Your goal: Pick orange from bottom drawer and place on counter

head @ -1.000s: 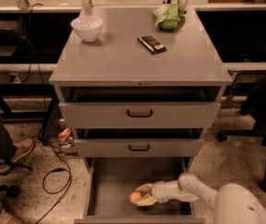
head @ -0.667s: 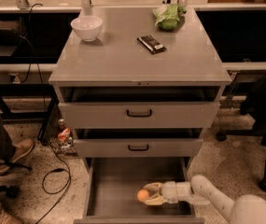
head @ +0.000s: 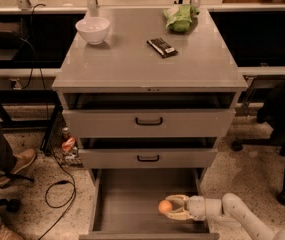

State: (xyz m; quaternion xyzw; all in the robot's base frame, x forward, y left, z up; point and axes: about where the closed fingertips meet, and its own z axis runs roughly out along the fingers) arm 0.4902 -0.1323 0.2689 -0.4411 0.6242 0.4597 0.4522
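The pale curved fingers pinch the small round orange at the 9 o'clock end of the white two-finger gripper. It hangs low toward 5 o'clock in the open grey metal bottom drawer. The pick looks made. Next comes pulling clear of the drawers above, then rising toward 12 o'clock to the flat grey counter.

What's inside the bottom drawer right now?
The orange, held by the gripper, at the front right of the bottom drawer. Nothing else shows; its back, under the middle drawer, is hidden.
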